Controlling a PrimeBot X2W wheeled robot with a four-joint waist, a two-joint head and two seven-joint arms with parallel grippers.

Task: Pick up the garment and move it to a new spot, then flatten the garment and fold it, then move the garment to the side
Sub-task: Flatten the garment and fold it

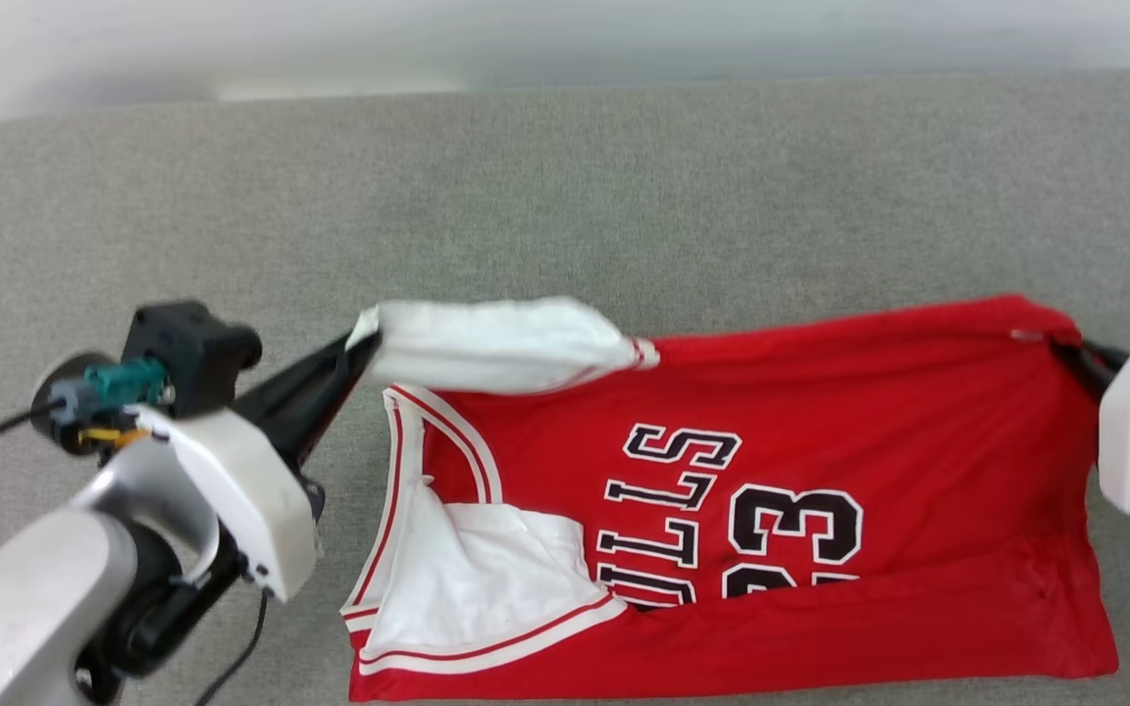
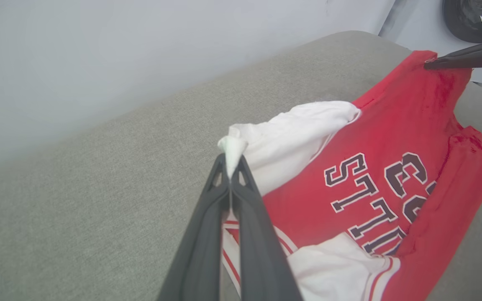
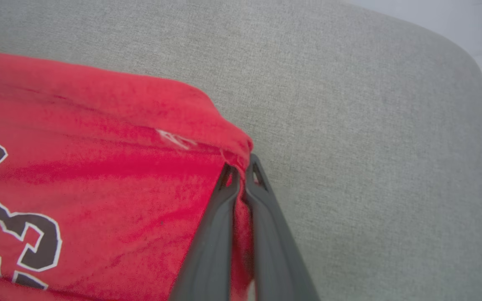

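Here, the jersey T-shirt (image 1: 820,412) lies print-up on the near half of the grey woven desk (image 1: 565,176), stretched lengthwise but not flat: its near edge laps over the lettering and the near sleeve (image 1: 487,559) is rumpled. The left end effector (image 1: 361,345) is clamped on the far sleeve (image 1: 496,343) at its tip, the right end effector (image 1: 1065,348) on the far hem corner. Folding appears under way; setting aside is not yet done. The cloth is a thin, limp knit with striped trim.

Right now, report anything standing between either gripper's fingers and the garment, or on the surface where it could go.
Nothing visible does. The left gripper is shut on the garment's white sleeve, the right gripper on its red corner. The grey surface around it bears nothing else that I can see.
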